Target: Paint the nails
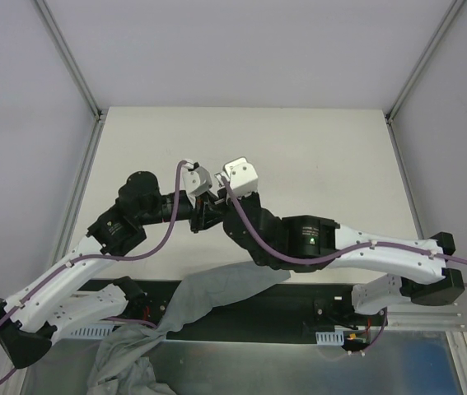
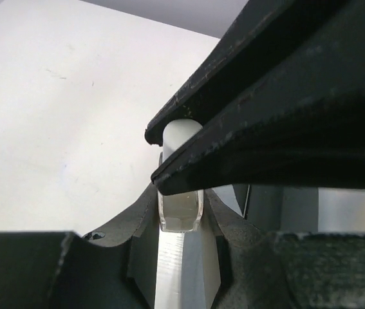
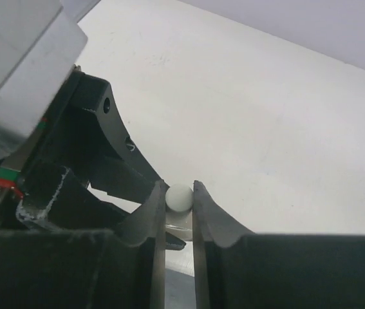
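Note:
A small clear glass bottle point(image 2: 181, 209) with a white cap point(image 2: 179, 134) is held between both grippers above the table. My left gripper point(image 2: 181, 219) is shut on the bottle's glass body. My right gripper point(image 3: 179, 199) is shut on the white cap point(image 3: 179, 196), and its black fingers point(image 2: 266, 129) cross the left wrist view. In the top view the two grippers meet at the table's middle point(image 1: 210, 206) and hide the bottle. A grey sleeve point(image 1: 217, 292) lies under the right arm. The peach hand and its nails are hidden.
The white table point(image 1: 315, 148) spreads behind and beside the grippers. A black base strip point(image 1: 299, 317) runs along the near edge. Bunched grey cloth point(image 1: 126, 362) hangs at the bottom left. Metal frame posts point(image 1: 68, 58) rise at the back corners.

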`<state>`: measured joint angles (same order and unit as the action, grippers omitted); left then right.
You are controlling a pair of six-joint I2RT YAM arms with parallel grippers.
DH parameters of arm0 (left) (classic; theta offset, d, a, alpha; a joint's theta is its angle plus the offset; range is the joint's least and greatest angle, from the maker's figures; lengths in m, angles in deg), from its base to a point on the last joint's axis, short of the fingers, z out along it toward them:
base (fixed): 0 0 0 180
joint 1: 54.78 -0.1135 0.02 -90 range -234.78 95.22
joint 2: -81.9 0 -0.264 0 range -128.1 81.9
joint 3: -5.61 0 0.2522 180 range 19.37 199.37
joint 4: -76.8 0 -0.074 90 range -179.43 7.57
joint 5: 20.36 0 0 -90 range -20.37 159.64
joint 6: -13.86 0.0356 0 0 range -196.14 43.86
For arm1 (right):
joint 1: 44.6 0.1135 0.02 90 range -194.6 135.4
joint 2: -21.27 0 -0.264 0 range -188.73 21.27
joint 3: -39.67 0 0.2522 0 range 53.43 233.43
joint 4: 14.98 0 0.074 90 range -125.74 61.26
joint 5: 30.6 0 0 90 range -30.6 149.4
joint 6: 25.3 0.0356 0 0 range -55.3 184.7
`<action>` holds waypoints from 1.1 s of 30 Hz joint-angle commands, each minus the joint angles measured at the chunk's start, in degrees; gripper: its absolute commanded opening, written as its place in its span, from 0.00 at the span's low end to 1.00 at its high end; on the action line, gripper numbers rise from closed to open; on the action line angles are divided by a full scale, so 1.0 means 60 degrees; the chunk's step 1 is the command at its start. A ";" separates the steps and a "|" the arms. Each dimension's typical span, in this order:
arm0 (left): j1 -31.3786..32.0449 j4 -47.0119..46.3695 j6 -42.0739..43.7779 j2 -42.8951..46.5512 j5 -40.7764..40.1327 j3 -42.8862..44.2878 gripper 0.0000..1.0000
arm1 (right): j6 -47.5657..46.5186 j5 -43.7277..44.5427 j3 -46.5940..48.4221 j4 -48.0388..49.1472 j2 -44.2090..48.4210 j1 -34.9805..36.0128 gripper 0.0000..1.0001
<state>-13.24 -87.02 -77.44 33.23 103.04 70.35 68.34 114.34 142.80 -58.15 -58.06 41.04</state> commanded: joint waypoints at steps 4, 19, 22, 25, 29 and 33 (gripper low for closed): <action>-0.0185 -0.1033 0.0114 0.0215 0.0858 0.0175 0.00 | -0.2156 -0.3184 -0.0682 -0.0491 0.1468 -0.1103 0.55; -0.0229 -0.1120 -0.0413 -0.0561 0.6356 0.0248 0.00 | -0.4328 -1.6258 -0.1258 0.0683 0.2632 -0.4943 0.61; -0.0243 -0.1135 -0.0471 -0.0547 0.6502 0.0277 0.00 | -0.4313 -1.6889 -0.1022 0.0683 0.2134 -0.4973 0.53; -0.0243 -0.1150 -0.0530 -0.0444 0.6444 0.0307 0.00 | -0.4313 -1.7168 -0.0978 0.0683 0.1884 -0.5002 0.39; -0.0243 -0.1150 -0.0705 -0.0371 0.5816 0.0336 0.00 | -0.4210 -1.7418 -0.1109 0.0639 0.1781 -0.5002 0.15; -0.0361 -0.1121 -0.0897 -0.0196 0.3741 0.0453 0.00 | -0.3773 -1.6601 -0.1823 0.0697 0.2029 -0.4973 0.00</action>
<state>-14.38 -90.65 -81.47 29.98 136.53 69.87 43.53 14.37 134.16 -56.16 -47.68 10.99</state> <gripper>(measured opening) 0.243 0.077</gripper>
